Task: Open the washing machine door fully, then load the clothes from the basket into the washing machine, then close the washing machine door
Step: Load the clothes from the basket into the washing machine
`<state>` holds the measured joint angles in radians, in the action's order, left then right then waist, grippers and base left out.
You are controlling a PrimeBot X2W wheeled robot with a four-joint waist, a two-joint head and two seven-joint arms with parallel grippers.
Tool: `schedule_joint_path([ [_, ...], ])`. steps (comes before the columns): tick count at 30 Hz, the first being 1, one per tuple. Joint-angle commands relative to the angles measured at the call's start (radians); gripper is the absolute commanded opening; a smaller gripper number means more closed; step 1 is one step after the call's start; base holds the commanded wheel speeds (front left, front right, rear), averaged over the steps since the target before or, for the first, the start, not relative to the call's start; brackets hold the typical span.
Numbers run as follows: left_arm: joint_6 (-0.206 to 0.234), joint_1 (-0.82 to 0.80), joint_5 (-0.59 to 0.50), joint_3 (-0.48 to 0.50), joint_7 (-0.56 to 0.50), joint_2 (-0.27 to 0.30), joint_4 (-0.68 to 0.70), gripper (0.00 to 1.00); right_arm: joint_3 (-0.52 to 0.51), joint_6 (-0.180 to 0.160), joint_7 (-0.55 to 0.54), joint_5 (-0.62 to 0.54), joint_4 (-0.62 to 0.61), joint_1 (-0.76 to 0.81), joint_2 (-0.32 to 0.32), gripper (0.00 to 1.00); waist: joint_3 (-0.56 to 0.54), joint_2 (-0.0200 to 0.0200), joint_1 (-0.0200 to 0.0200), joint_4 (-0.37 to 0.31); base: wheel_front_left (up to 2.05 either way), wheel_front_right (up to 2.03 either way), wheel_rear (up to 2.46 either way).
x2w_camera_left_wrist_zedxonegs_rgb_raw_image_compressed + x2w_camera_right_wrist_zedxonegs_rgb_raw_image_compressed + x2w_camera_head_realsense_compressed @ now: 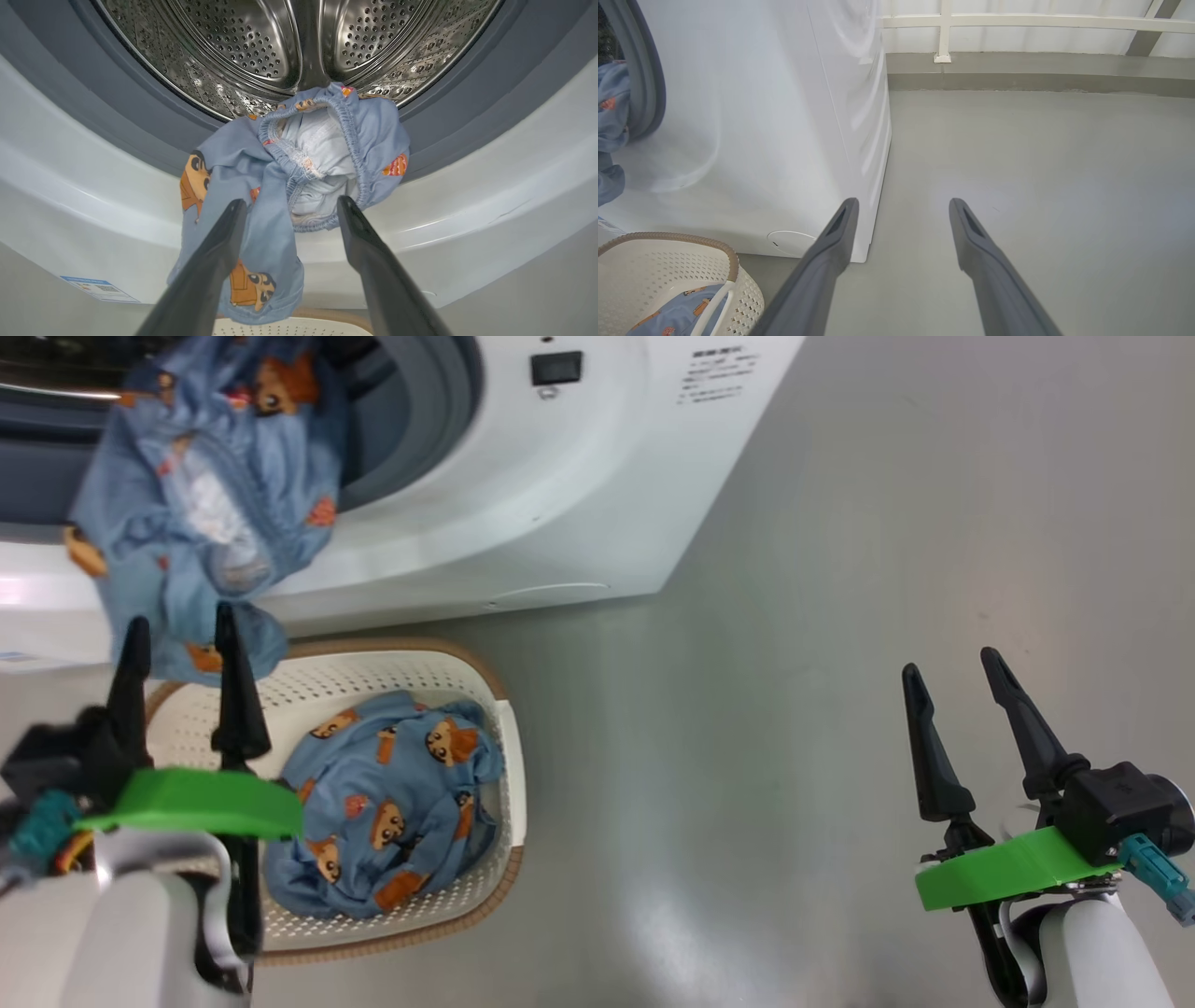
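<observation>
Left pincer [181,616] is standing wide open in the head view, gripping nothing. Just beyond its fingertips a bear-print garment [205,495] is hanging over the lower lip of the washing machine [560,504] — part in the mouth, part dangling toward the basket [373,672]. A second garment [392,803] is lying bunched in that basket, which is sitting on the floor [840,616] just in front of the machine. The mouth is standing uncovered, so opening the washing machine door is looking done, and loading is only partway along. Right pincer [950,661] is hovering well apart over the floor, likewise spread and empty, its forearm rising from the lower right.

In the left wrist view, the hanging piece is draping across the grey gasket [140,107] below the steel drum [243,46], whose visible part is looking bare. This arm is aiming up into the opening, with the cloth showing between its two spread fingers; whether they are touching it, I cannot tell.

In the right wrist view, that arm is pointing low along the floor past the machine's front corner, the basket showing at lower left. What is remaining, as I judge it — pushing the first piece fully in, loading the second, then closing the door.
</observation>
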<state>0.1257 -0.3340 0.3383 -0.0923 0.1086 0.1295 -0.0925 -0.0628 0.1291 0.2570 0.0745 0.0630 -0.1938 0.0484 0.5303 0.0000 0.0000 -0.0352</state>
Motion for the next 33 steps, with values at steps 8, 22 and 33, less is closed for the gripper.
schedule_joint_path([
  [8,-0.012,-0.111,0.023,0.07,0.013,0.062,-0.111,1.0,0.026,0.002,0.005,0.022,-0.03,-0.018,0.002,1.0,0.051,0.0,0.0,-0.043,0.0,0.0,0.0],
  [22,-0.005,-0.199,0.019,0.06,0.055,0.068,-0.239,1.0,0.02,0.002,0.005,0.009,-0.044,-0.026,0.002,1.0,0.075,0.0,0.0,-0.044,0.0,0.0,0.0],
  [33,0.009,-0.269,0.014,0.053,0.091,0.064,-0.342,1.0,0.019,0.002,0.005,0.004,-0.051,-0.029,0.002,1.0,0.092,0.0,0.0,-0.051,0.0,0.0,0.0],
])
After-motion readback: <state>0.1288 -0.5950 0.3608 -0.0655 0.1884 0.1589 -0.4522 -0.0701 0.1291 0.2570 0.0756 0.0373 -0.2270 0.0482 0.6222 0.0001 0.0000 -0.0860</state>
